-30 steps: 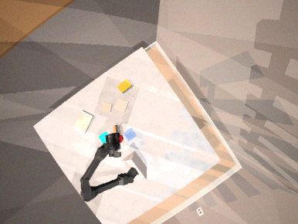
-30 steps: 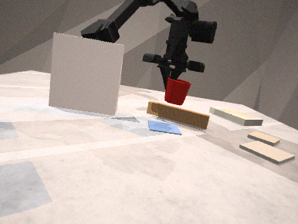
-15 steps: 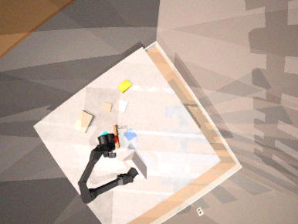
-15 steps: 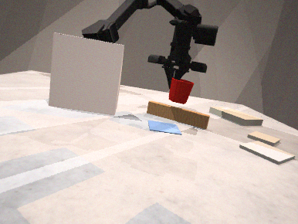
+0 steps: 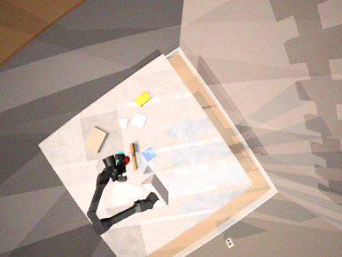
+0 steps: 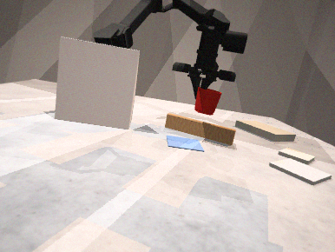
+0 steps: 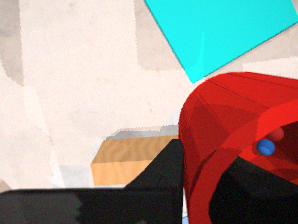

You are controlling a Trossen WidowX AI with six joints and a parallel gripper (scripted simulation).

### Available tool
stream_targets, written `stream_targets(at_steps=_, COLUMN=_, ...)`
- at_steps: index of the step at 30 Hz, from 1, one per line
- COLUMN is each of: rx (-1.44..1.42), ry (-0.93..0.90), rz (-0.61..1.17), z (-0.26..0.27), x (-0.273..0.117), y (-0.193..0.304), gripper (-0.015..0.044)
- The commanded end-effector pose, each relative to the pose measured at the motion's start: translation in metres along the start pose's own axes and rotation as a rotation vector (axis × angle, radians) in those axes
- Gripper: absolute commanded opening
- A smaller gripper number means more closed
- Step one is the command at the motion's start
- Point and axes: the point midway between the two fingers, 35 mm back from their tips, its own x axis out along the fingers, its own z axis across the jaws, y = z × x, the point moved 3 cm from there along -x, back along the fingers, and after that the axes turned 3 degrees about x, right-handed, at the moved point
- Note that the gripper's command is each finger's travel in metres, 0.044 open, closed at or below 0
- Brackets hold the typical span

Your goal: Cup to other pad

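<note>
The red cup [image 5: 127, 160] [image 6: 207, 102] [image 7: 220, 110] is in the air, tilted a little in the exterior view. My gripper [image 6: 200, 90] [image 7: 187, 148] is shut on its wall, one finger inside the cup and one outside. A blue marble [image 7: 266, 147] and a red marble [image 7: 276, 133] show inside the cup. The cyan pad [image 5: 119, 154] [image 7: 225, 35] lies on the table close by the cup, partly hidden by the arm in the top view. The blue pad [image 5: 149, 154] [image 6: 184, 143] lies on the other side of the wooden bar.
The low wooden bar [image 5: 133, 156] [image 6: 200, 129] [image 7: 135, 152] stands between the pads. A tall grey panel [image 5: 160, 188] [image 6: 97, 82] stands upright near the arm. A tan slab [image 5: 96, 139] [image 6: 266, 130], two pale flat pieces [image 5: 139, 120] [image 6: 300, 170] and a yellow block [image 5: 143, 98] lie farther off.
</note>
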Motion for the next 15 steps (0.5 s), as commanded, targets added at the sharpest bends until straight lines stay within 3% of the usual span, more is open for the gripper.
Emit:
stream_targets(at_steps=1, rx=-0.002, ry=0.006, rz=-0.008, z=0.001, x=-0.003, y=-0.015, gripper=0.0000)
stream_targets(at_steps=15, rx=-0.003, ry=0.006, rz=-0.010, z=0.004, x=-0.007, y=-0.052, gripper=0.0000)
